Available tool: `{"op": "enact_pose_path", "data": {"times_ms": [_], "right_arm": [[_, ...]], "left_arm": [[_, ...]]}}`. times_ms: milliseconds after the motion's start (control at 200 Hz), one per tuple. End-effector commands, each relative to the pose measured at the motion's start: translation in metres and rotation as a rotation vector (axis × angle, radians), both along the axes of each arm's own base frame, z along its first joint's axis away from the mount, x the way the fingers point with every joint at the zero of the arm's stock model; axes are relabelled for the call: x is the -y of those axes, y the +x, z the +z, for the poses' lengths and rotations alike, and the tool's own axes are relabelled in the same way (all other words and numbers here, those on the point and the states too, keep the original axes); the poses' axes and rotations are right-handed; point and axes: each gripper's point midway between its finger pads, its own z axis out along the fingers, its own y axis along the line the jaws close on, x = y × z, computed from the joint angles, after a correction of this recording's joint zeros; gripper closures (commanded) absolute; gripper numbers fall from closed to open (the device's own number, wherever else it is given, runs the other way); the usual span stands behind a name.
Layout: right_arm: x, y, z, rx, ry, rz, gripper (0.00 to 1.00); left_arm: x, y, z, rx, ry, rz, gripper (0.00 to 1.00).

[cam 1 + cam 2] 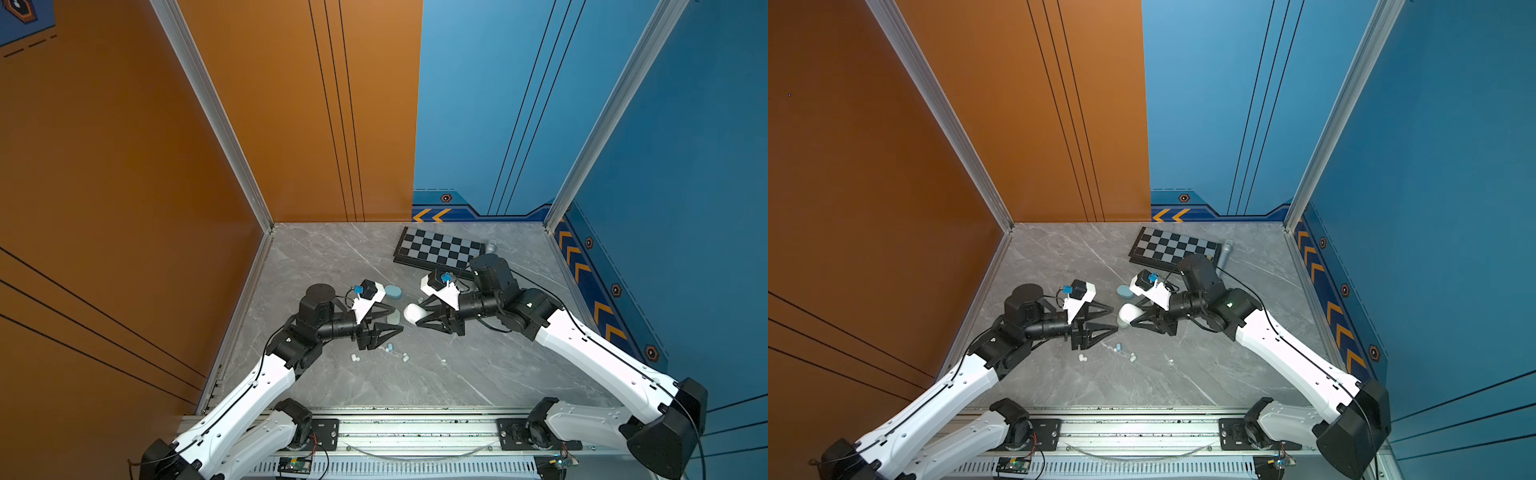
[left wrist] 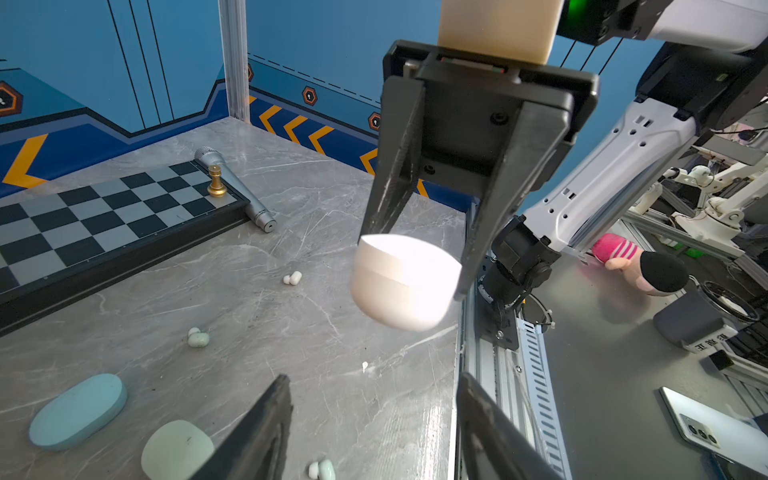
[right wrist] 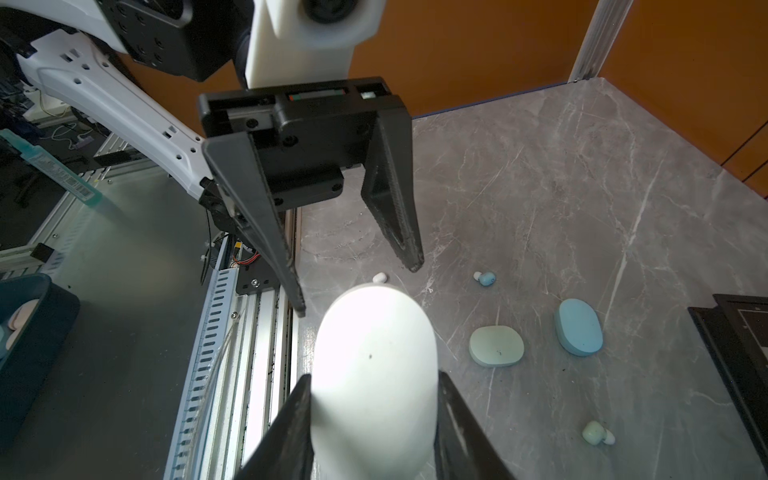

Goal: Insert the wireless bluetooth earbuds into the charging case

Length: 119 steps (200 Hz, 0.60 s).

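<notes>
My right gripper [image 3: 375,377] is shut on a white pill-shaped charging case [image 3: 374,374], held above the table in both top views [image 1: 413,312] [image 1: 1128,313]. A thin seam runs across the case [image 2: 405,282]. My left gripper [image 2: 374,378] is open and empty, its fingertips just short of the case's free end [image 1: 398,319]. Wireless bluetooth earbuds lie loose on the marble: a white earbud [image 2: 292,278], a mint earbud [image 2: 198,337], another mint earbud [image 2: 322,469] and a blue earbud [image 3: 485,278]. In a top view they are small specks [image 1: 389,347] near the left gripper.
A light blue case [image 3: 578,326] and a mint case [image 3: 496,345] lie closed on the table beneath the grippers. At the back stands a chessboard [image 1: 439,249] with a gold chess piece [image 2: 216,181], and a silver microphone [image 2: 235,189] lies beside it. The front rail [image 1: 415,428] borders the table.
</notes>
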Motion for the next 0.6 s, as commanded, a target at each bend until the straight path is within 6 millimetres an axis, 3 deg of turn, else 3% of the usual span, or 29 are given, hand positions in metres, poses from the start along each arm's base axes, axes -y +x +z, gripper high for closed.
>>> {"op": "enact_pose_path", "data": {"times_ms": [0, 95, 440, 591], "right_arm": [[-0.002, -0.013, 0.005, -0.055, -0.006, 0.042, 0.87], [-0.006, -0.022, 0.004, -0.045, -0.022, 0.073, 0.87], [-0.007, -0.017, 0.011, -0.020, -0.016, 0.062, 0.87], [-0.007, -0.018, 0.013, -0.019, -0.014, 0.062, 0.87]], "left_arm": [[0.010, -0.011, 0.020, 0.074, -0.025, -0.096, 0.38], [0.015, -0.015, 0.023, 0.061, -0.027, -0.143, 0.40], [0.025, -0.034, 0.013, -0.003, 0.021, -0.265, 0.51], [0.025, -0.034, 0.014, 0.011, 0.026, -0.266, 0.52]]}}
